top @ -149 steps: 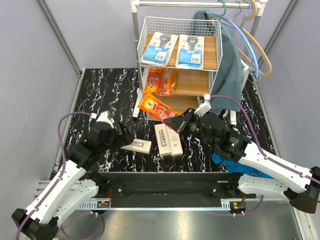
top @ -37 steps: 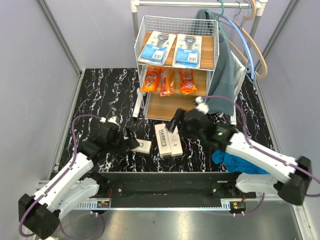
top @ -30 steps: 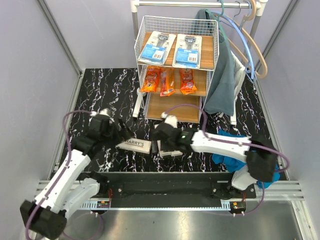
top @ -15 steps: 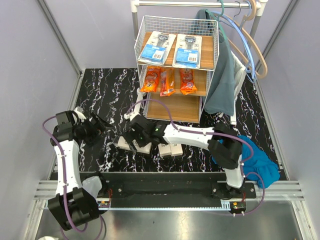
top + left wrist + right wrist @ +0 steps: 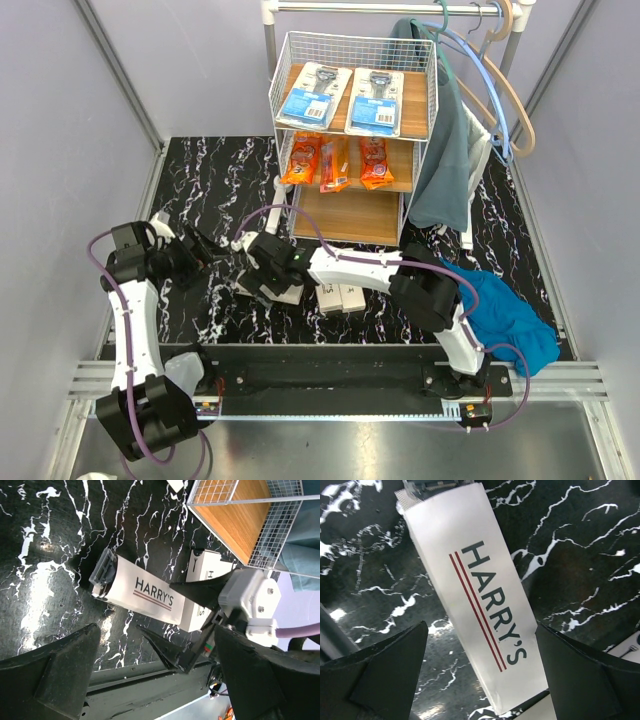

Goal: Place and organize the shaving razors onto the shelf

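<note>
The right gripper (image 5: 480, 627) hangs over the long white cardboard "HARRY'S" box (image 5: 475, 595), jaws wide apart, one on each side of it, holding nothing. The left gripper (image 5: 157, 630) is spread and empty too. The box lies flat on the black marble-patterned table (image 5: 210, 180), in front of the white wire-sided shelf with wooden boards (image 5: 350, 212). It is probably light, stiff and smooth; I would pinch it across the narrow width near the middle, because a grey part (image 5: 102, 571) sticks out of one end.
</note>
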Robot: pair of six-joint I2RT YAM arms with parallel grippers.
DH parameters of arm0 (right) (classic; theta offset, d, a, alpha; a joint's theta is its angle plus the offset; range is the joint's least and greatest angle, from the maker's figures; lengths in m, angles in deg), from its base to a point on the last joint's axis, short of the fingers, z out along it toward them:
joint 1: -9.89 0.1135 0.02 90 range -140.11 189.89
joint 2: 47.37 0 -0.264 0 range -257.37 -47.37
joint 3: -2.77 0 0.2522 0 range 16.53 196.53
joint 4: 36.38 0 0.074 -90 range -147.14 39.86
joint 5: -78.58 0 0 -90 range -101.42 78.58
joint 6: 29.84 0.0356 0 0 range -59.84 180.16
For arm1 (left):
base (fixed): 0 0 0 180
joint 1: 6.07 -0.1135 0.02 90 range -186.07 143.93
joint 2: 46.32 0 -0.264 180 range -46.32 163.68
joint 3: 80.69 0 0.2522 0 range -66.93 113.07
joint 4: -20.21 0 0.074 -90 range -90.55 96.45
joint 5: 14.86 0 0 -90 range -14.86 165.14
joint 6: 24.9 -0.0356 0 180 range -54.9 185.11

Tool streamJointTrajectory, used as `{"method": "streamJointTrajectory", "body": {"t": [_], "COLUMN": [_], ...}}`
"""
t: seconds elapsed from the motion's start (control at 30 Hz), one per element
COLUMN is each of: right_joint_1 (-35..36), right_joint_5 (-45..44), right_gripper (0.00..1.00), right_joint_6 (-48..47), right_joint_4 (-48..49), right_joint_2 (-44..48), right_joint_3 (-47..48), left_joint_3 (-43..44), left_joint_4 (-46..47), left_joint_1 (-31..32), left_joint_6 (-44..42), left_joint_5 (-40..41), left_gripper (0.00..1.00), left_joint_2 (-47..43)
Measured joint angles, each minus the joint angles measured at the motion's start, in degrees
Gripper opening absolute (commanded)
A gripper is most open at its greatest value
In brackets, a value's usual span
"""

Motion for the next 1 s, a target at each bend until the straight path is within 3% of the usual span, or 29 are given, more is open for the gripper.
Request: {"method": "streamJointTrajectory", "body": {"t": [0.37, 0.7, 0.77, 1.0], "right_joint_1": [0.0, 0.0, 0.0, -0.1], "right_joint_5": [-4.3, -4.9, -4.5, -2.4], "right_gripper": [1.0, 0.98, 0.97, 0.95], "right_joint_6": [-3.4, -3.8, -3.7, -2.2], "right_joint_4": [-2.4, -2.5, -2.5, -1.3], "right_joint_2": [-2.2, -3.8, -3.8, -3.7], "right_joint_3": [0.8, 0.8, 0.8, 0.0], "left_joint_3": [-1.7, -5.4, -5.4, -4.6], "left_joint_4": [0.6, 6.6, 8.5, 12.2], "left_joint_1": [0.0, 0.0, 0.0, 0.0], "left_joint_6": [-0.4, 2.8, 3.6, 3.8], "left_joint_5": [-0.4, 1.5, 1.9, 4.0], "left_gripper": [0.99, 0.99, 0.97, 0.77], "left_joint_2": [0.5, 9.0, 11.0, 17.7]}}
